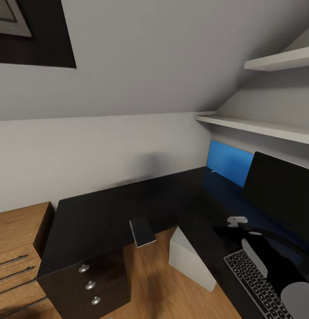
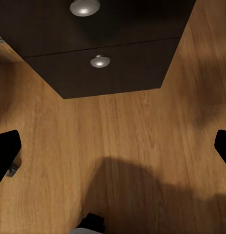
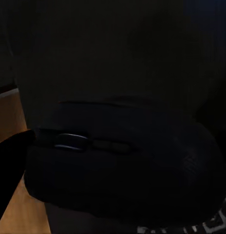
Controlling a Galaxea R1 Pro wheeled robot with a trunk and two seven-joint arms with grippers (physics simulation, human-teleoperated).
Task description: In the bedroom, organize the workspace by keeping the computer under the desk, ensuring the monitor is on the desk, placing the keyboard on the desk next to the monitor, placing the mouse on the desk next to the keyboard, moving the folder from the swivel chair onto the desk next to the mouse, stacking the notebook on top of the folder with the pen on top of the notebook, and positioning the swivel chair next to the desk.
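Mouse (image 3: 122, 161) fills the space between the right fingers, grip unclear. Left fingers (image 2: 7, 151) spread over floor. Keyboard (image 1: 256, 283), monitor (image 1: 283, 195) on desk (image 1: 96, 217); folder, chair pending.

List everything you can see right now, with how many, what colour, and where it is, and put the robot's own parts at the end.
desk: one, black top, L-shaped along the wall
drawers: three knobs showing, black fronts, round silver knobs, at the desk's near-left end
monitor: one, black, on the desk at right
keyboard: one, black keys, silver-grey frame, on the desk in front of the monitor
mouse: one, black, close before the right wrist camera
blue panel: one, bright blue, upright against the wall behind the monitor
shelves: two, white, on the wall at right
wooden unit: one, brown, far left
floor: wood
left hand: black fingertips wide apart, over floor
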